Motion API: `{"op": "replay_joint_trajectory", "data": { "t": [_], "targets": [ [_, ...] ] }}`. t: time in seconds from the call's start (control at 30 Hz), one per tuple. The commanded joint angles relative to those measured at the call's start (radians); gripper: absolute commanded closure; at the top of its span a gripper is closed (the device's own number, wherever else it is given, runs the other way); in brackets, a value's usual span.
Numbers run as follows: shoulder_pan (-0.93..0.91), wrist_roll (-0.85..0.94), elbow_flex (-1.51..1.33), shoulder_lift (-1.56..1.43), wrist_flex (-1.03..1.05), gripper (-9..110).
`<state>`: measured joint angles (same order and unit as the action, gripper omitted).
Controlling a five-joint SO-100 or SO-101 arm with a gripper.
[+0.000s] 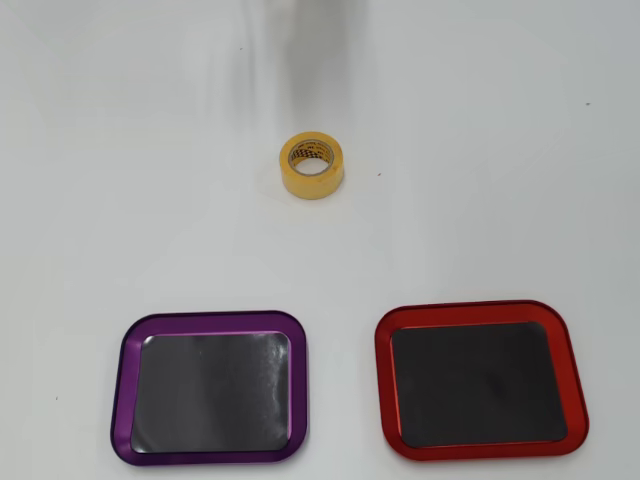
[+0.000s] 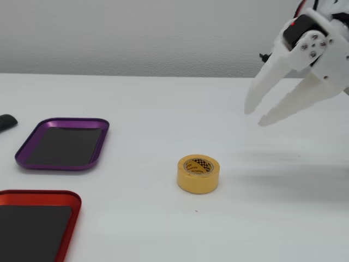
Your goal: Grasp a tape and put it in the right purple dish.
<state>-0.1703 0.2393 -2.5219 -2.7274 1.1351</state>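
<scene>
White table [image 1: 480,150], bare and matte, with a pale textured wall behind it in the fixed view.

Yellow masking-tape roll [image 1: 312,167] lies flat on the table, hole upward, pale cardboard core with dark print on its inner face. In the overhead view it sits in the upper middle, well apart from both trays. In the fixed view the same roll [image 2: 198,173] is near the centre, slightly toward the front, nothing touching it.

Purple dish [image 1: 211,388]: shallow rounded-rectangular tray, shiny purple rim, dark mat inside, nothing lying in it. In the overhead view it is at lower left; in the fixed view [image 2: 64,143] it is at left, farther back than the red one.

Red-rimmed tray [image 1: 478,380], same shape, dark mat, also holds nothing. Lower right in the overhead view; lower left corner in the fixed view [image 2: 35,225], cut by the frame edge. The two trays lie side by side with a gap of bare table between them.

End effector [image 2: 259,116], white plastic, enters the fixed view from the upper right, held in the air above the table, fingers pointing down and to the left. The two fingers stand apart, gripping nothing. It is to the right of the roll and higher, clear of it. A faint shadow lies on the table beneath it.

A small dark object [image 2: 6,122] shows at the far left edge of the fixed view; cannot tell what it is.
</scene>
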Motion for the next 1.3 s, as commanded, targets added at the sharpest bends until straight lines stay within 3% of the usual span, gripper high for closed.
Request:
{"op": "replay_joint_trajectory", "data": {
  "t": [0.0,0.23,0.43,1.27],
  "targets": [
    [0.005,0.000,0.160,0.311,0.005,90],
    [0.005,-0.026,0.385,0.692,0.025,80],
    [0.008,-0.064,0.515,0.838,0.023,79],
    [0.175,-0.084,0.485,0.963,-0.084,79]
  ]
}}
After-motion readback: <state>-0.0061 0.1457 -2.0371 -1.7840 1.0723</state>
